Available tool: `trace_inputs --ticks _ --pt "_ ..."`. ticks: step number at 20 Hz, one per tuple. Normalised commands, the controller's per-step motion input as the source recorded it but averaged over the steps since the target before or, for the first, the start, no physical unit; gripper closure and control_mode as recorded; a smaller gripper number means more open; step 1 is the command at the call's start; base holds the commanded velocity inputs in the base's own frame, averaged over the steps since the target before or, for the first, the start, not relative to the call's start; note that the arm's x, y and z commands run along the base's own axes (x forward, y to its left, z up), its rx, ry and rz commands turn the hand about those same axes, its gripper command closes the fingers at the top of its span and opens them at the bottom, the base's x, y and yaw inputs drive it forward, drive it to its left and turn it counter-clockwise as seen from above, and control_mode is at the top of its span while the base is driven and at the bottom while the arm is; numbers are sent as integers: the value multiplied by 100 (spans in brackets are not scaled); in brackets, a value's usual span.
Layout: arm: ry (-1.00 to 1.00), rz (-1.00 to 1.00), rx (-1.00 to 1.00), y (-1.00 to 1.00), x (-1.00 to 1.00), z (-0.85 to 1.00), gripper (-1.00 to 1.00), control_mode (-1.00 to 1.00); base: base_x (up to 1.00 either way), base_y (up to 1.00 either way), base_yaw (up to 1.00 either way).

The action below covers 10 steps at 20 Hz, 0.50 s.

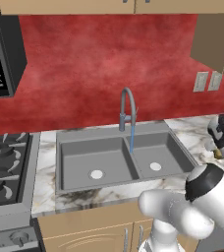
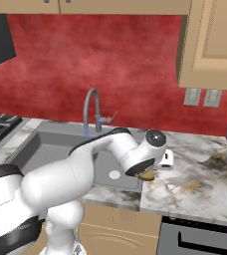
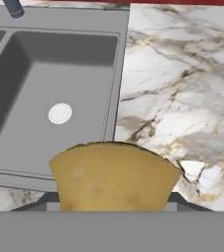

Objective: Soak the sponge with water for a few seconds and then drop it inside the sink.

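From the left base view, the sink (image 1: pixel 119 160) sat in the marble counter (image 1: pixel 45 172) with the faucet (image 1: pixel 126 110) arching over its centre divider. The water (image 1: pixel 132 138) ran as a thin blue line down from the spout onto the divider at the near-left edge of the right basin. The arm stood over the counter's right end, and a sliver of the sponge (image 1: pixel 217 154) showed yellow beneath the wrist, well apart from the stream.

From the right base view, the arm reached across the sink's right rim, with the gripper (image 2: pixel 148 174) just above the counter edge beside the right basin. The tan sponge showed under it, lifted off the marble rather than lying on it.

In the hand view, the sponge (image 3: pixel 114 177) bulged between the finger tips; the jaws were clenched on it, squeezing its lower part narrower than its top. Beyond it lay the right basin with its pale drain (image 3: pixel 60 113), and marble to the right. Judging by this, the sponge was held high and clear so it could be carried over the rim toward the stream; soaking had not yet begun.
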Motion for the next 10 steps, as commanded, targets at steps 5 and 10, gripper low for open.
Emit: trace_inputs --ticks 5,10 --pt "0 18 0 17 0 1 100 -100 0 0 0" --pt "-2 16 0 27 0 9 100 -100 0 0 0"
